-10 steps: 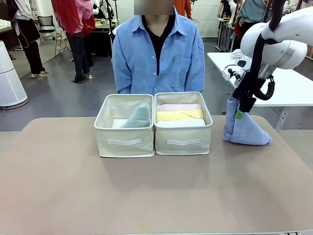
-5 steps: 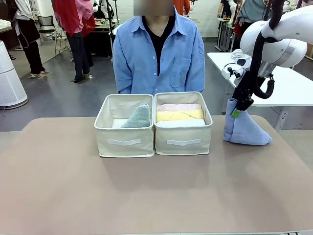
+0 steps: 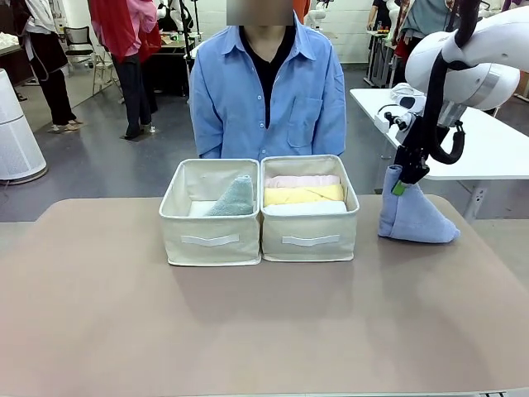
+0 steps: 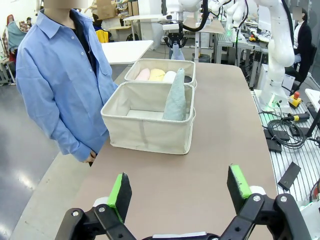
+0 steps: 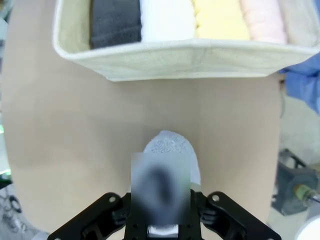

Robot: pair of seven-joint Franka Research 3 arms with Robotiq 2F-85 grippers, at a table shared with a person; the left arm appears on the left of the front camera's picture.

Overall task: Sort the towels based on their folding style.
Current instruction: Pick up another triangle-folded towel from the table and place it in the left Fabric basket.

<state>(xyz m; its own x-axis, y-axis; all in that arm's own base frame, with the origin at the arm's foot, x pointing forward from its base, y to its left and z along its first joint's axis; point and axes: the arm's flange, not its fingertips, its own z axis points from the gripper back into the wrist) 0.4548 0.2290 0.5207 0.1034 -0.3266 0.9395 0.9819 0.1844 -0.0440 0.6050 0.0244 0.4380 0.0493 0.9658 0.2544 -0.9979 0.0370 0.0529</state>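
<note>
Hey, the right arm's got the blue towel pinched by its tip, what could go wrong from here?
1. The right gripper holds the light blue towel only at its pointed top; once lifted, the fold may sag open or slip out.
2. The way to the left basket, where the grey-green triangle fold stands, passes over the right basket of rolls; the hanging towel might catch its rim or land there.

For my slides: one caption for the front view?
Right end effector shut on the tip of the light blue triangle towel, beside two beige baskets.
</note>
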